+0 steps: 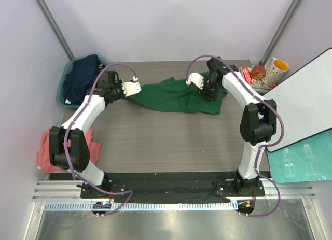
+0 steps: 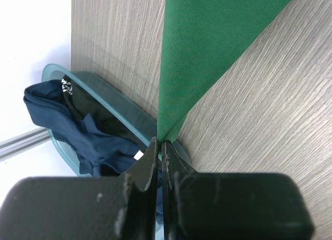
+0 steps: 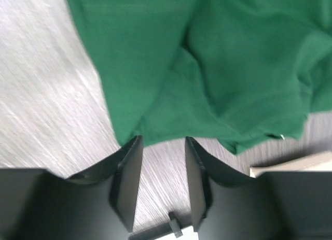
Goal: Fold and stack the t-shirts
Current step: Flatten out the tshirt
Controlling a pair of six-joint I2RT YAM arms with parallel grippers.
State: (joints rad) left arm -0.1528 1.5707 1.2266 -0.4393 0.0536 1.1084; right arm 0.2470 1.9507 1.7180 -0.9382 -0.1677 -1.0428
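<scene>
The dark green t-shirt [image 1: 179, 97] lies crumpled at the back middle of the table. My left gripper [image 1: 136, 90] is shut on its left corner, and in the left wrist view the cloth [image 2: 207, 48] stretches taut away from the closed tips [image 2: 160, 144]. My right gripper [image 1: 207, 94] is open over the shirt's right side. In the right wrist view the shirt's edge [image 3: 207, 58] lies just at the fingertips [image 3: 162, 141], with bare table between the fingers. The navy t-shirt [image 1: 83, 76] is bunched in the teal tub [image 1: 63, 92]. The salmon-pink t-shirt [image 1: 49, 149] lies at the table's left edge.
The tub [image 2: 119, 108] with the navy shirt [image 2: 78, 131] sits close to the left of my left gripper. A mug [image 1: 276, 70] and a red packet [image 1: 258, 74] stand at the back right. A white board [image 1: 306, 102] and a teal sheet [image 1: 306, 159] lie on the right.
</scene>
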